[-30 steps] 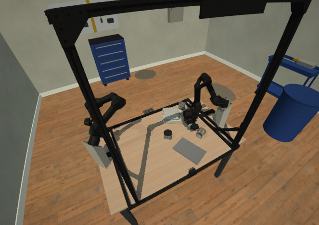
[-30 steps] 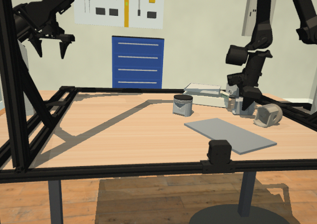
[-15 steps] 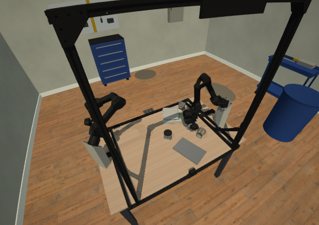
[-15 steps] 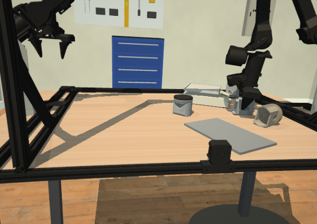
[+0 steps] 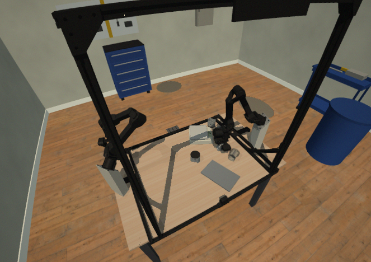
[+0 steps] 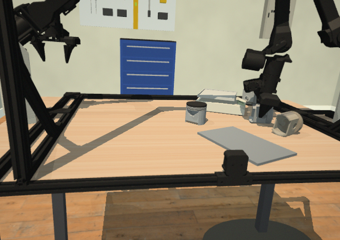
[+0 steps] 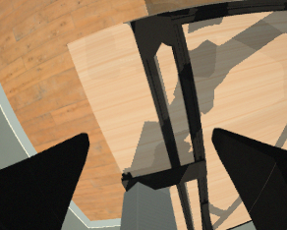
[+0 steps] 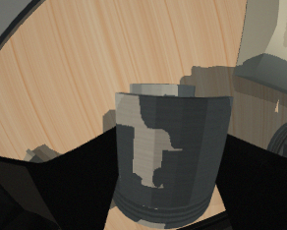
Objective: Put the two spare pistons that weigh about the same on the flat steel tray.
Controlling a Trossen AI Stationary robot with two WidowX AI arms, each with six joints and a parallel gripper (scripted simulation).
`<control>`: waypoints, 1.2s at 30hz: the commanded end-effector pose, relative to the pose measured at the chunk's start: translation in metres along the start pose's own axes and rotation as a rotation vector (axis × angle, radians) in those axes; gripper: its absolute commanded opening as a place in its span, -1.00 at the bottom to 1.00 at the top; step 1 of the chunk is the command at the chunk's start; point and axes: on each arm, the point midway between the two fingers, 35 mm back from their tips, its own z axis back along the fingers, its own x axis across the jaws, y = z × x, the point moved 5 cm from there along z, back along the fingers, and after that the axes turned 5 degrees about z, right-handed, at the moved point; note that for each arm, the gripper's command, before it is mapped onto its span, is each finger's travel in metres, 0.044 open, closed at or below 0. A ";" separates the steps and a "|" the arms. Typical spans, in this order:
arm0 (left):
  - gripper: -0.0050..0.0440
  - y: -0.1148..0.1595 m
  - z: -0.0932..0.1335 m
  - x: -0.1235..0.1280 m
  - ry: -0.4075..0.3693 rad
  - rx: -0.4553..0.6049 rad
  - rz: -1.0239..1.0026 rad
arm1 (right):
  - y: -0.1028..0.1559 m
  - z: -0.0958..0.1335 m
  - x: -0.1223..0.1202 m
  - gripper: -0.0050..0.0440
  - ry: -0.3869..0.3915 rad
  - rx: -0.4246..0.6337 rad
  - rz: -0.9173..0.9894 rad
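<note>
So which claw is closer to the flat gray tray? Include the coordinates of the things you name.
The right claw (image 6: pixel 261 111) (image 8: pixel 163 131). It's down around a piston just beyond the tray (image 5: pixel 220 175) (image 6: pixel 246 145). The left claw (image 6: pixel 55 60) (image 7: pixel 151 137) hangs high, way across the table.
</note>
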 end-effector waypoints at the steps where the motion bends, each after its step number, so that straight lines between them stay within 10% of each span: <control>1: 1.00 0.000 0.000 0.000 0.003 0.000 -0.001 | 0.001 0.003 0.000 -0.15 -0.005 0.006 0.006; 36: 1.00 0.000 0.000 0.000 0.003 0.000 -0.001 | -0.004 0.054 -0.007 -0.15 -0.005 0.006 0.006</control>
